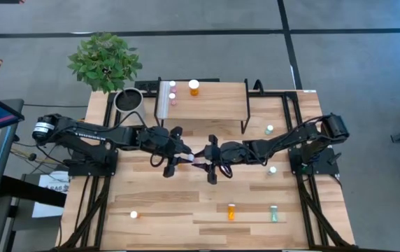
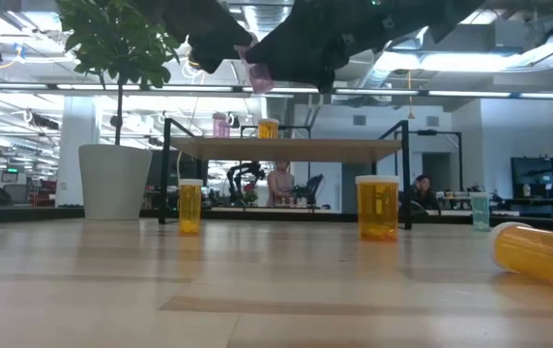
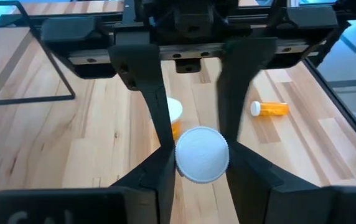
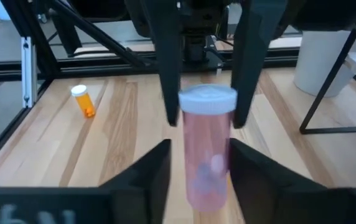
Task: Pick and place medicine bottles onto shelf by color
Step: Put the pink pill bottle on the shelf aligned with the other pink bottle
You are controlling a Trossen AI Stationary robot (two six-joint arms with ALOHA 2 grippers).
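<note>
High view: we count three bottles on the shelf (image 1: 207,101); several wait on the table (image 1: 186,224). Mid-air, our left gripper (image 1: 179,155) clamps the pink bottle (image 1: 188,158) while the right gripper (image 1: 209,159) loosens around it.

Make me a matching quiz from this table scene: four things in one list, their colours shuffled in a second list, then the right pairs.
Things:
1. bottle in the air
2. biggest bottle on the shelf
3. plant pot
4. shelf top

Colours:
A. orange
B. light wood
C. pink
D. white

Pairs: 1-C, 2-A, 3-D, 4-B
</note>
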